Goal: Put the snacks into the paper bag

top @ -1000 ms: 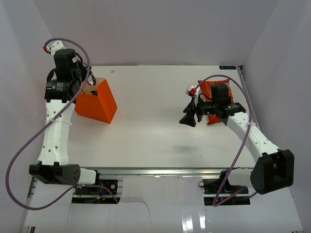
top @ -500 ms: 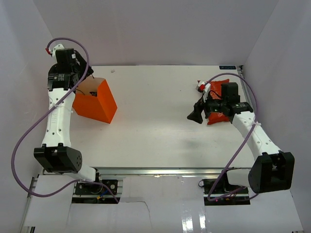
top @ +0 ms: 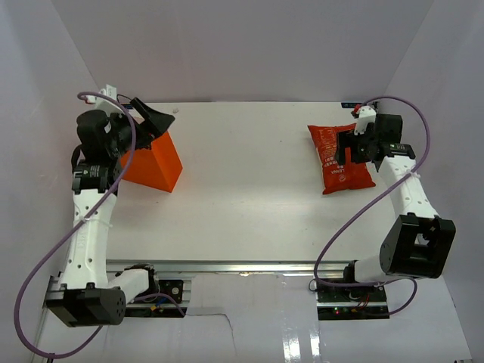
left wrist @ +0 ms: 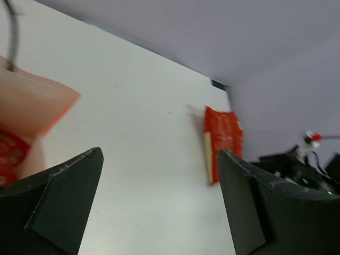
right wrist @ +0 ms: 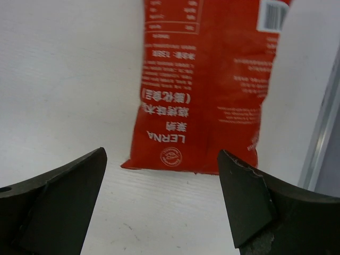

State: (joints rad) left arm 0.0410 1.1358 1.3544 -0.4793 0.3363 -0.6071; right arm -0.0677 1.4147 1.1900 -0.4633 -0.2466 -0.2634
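The orange paper bag (top: 151,161) stands at the table's back left; its pale-lined corner (left wrist: 32,101) shows in the left wrist view with a red-pink wrapper (left wrist: 7,151) inside. My left gripper (top: 155,113) hovers above the bag's rear edge, open and empty (left wrist: 159,154). A large red-orange crisp packet (top: 340,157) with white print lies flat at the back right, small and far off in the left wrist view (left wrist: 223,135). My right gripper (top: 349,145) hangs open over the packet; its near end (right wrist: 204,79) lies just ahead of the jaws (right wrist: 162,154). No other snacks show.
A metal rail (right wrist: 321,122) runs along the table's right edge beside the packet. White walls close in the left, back and right. Purple cables loop from both arms. The right arm (left wrist: 297,164) shows at the far right of the left wrist view.
My left gripper has opened and swung right. My right gripper has moved from left of the crisp packet to over its back right and opened wider.
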